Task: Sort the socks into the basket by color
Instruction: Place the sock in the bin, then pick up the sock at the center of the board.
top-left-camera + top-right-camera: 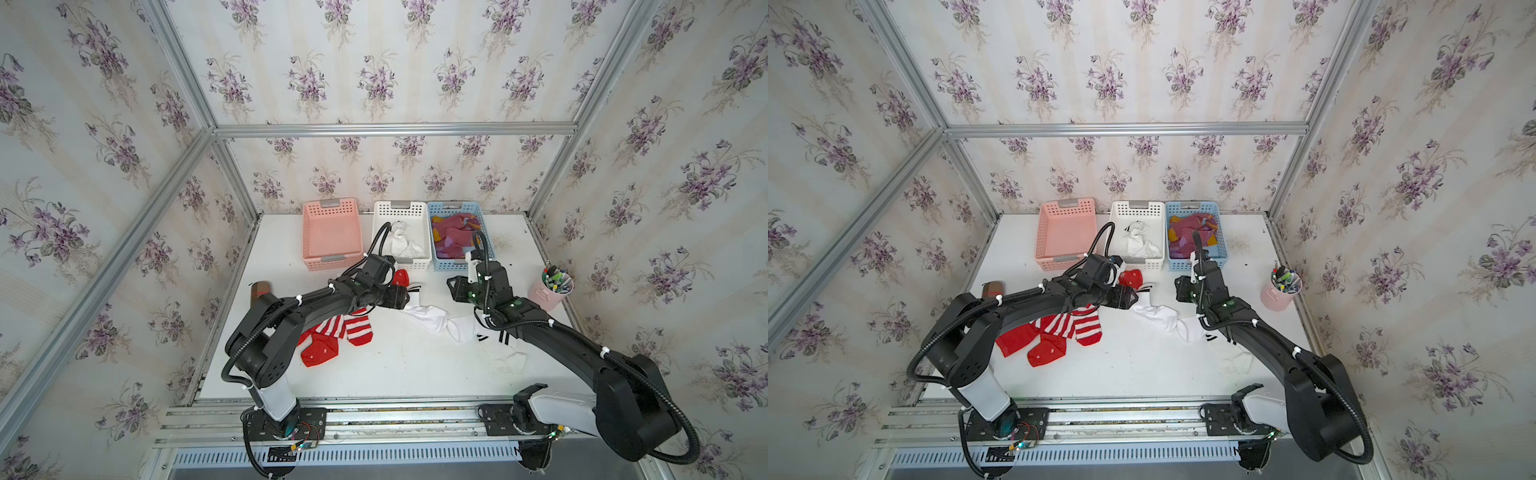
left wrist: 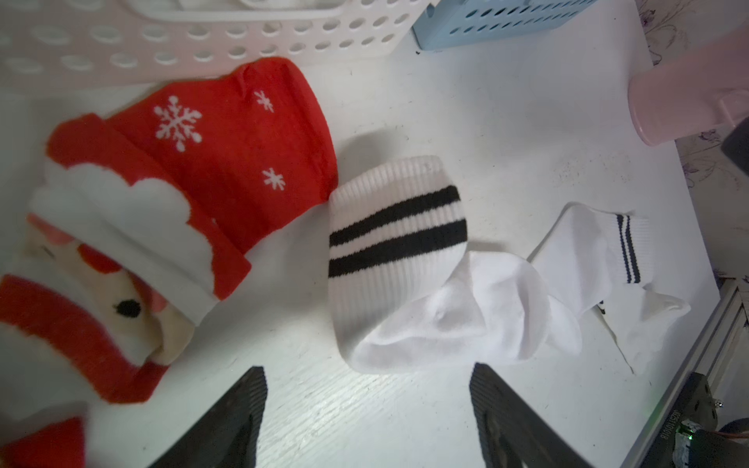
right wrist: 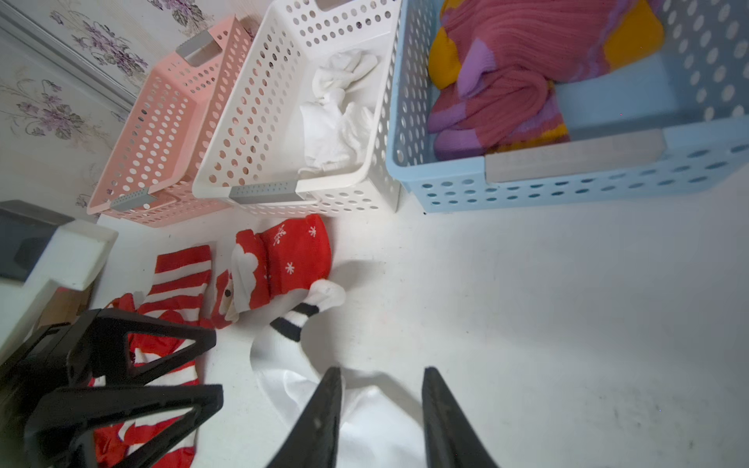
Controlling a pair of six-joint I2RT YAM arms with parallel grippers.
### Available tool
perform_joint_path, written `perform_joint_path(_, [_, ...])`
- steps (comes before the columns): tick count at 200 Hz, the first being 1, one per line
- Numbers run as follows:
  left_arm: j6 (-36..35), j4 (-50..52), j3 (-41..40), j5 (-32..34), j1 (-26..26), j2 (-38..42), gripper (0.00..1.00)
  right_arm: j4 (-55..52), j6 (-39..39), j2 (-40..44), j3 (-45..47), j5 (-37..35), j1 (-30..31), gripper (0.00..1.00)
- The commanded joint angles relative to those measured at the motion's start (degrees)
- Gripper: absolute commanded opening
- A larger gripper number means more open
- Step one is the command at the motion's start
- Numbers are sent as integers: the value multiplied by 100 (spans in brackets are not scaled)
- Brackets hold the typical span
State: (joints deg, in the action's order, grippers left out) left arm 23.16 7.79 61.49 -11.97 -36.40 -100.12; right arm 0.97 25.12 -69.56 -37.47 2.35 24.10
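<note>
We take the white basket (image 1: 417, 262) as our marker. It holds a few crumpled white socks (image 3: 340, 113). A small gap to its left is the pink basket (image 1: 320, 266), bare inside. Just to its right is the blue basket (image 1: 446, 266), holding the maroon-purple socks (image 3: 506, 60) with mustard patches.

Just in front of the white basket lies a red snowflake sock (image 2: 227, 154) with a Santa face. A white sock with two black bands (image 2: 397, 231) touches it on the side away from the basket. More white socks (image 1: 461, 328) trail from it, farther from the basket and to the right. The red-and-white striped socks (image 1: 349, 328) lie well in front of the basket, to the left.

The left gripper (image 2: 367, 372) hovers near the front of the white basket, just short of the banded sock's cuff. Its jaws are wide and empty. The right gripper (image 3: 379, 375) hangs in front of the blue basket, jaws narrowly apart over white sock fabric. We cannot tell whether it touches the fabric.
</note>
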Motion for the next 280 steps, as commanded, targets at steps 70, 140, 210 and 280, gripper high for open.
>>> perform_joint_path(70, [87, -236, 468, -143, -24, -762, 56, -69, 345, 792, 684, -330, 1, 37])
perform_joint_path(140, [22, -50, 653, -192, -23, -869, 31, 857, -77, 1190, 1555, -428, 2, 37])
perform_joint_path(210, [-83, 319, 1028, -269, -55, -843, 15, 992, -112, 1888, 1941, -630, 5, 43])
perform_joint_path(280, [-206, 715, 1335, -315, -86, -437, 10, 950, -87, 1888, 1954, -652, 3, 44])
